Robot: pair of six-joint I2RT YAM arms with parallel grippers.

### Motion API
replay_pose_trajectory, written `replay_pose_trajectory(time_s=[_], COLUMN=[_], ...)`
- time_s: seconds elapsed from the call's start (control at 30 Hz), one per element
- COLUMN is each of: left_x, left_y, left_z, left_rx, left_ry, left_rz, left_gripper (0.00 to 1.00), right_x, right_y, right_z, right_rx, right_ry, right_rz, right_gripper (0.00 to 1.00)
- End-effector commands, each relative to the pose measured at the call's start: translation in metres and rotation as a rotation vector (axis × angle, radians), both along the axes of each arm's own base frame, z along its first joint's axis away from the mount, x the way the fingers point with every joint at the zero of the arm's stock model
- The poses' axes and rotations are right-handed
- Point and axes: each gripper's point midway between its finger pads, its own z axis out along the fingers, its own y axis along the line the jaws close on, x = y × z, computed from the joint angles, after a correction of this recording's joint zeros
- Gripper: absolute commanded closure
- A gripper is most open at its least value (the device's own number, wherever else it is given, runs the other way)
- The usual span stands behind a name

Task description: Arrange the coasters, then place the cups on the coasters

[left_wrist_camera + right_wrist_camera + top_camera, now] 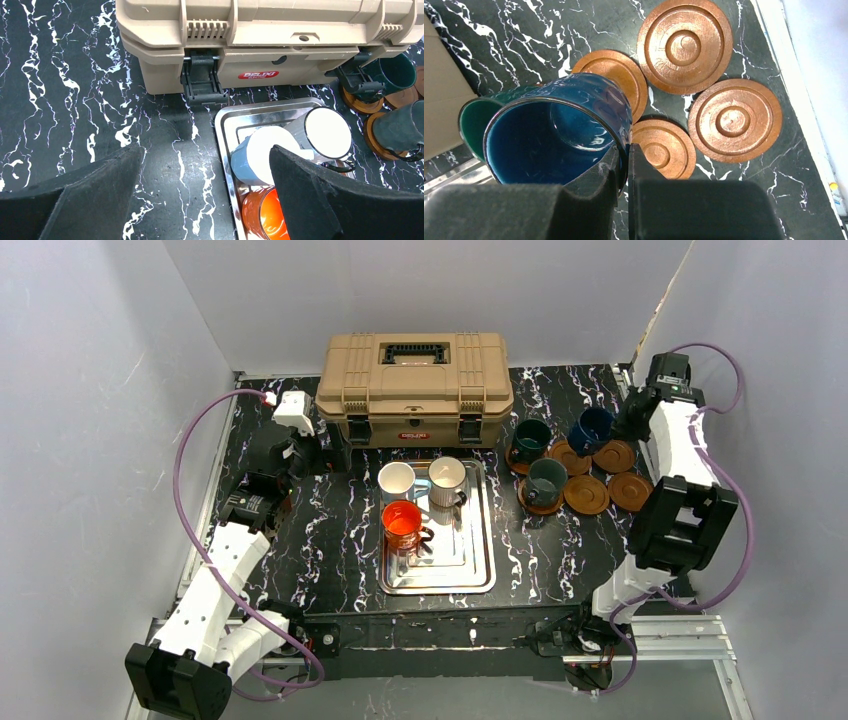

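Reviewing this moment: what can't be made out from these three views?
Right wrist: the navy cup hides its own base, so whether it is lifted or resting is unclear. It also covers most of the teal cup.
Left wrist: the orange cup is cut off by the bottom edge and by a finger of the left gripper.

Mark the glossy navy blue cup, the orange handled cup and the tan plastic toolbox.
glossy navy blue cup (569,131): right wrist view, inner base.
orange handled cup (403,521): top external view, its inside.
tan plastic toolbox (415,376): top external view, lid near handle.
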Motion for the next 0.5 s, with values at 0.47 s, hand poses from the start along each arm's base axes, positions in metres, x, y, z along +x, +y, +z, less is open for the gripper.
replay_pose_trajectory(time_s=[0.47], left_x=[-0.004], left_y=[-0.001], left_z=[0.005], left_rx=[-0.002], left_ry=[-0.022], left_rz=[-0.01], left_gripper=[0.02], right_x=[0.023], right_y=[-0.014], right_z=[-0.027], right_rx=[-0.102], right_ry=[-0.019], right_rz=[-0.073], right_gripper=[0.99])
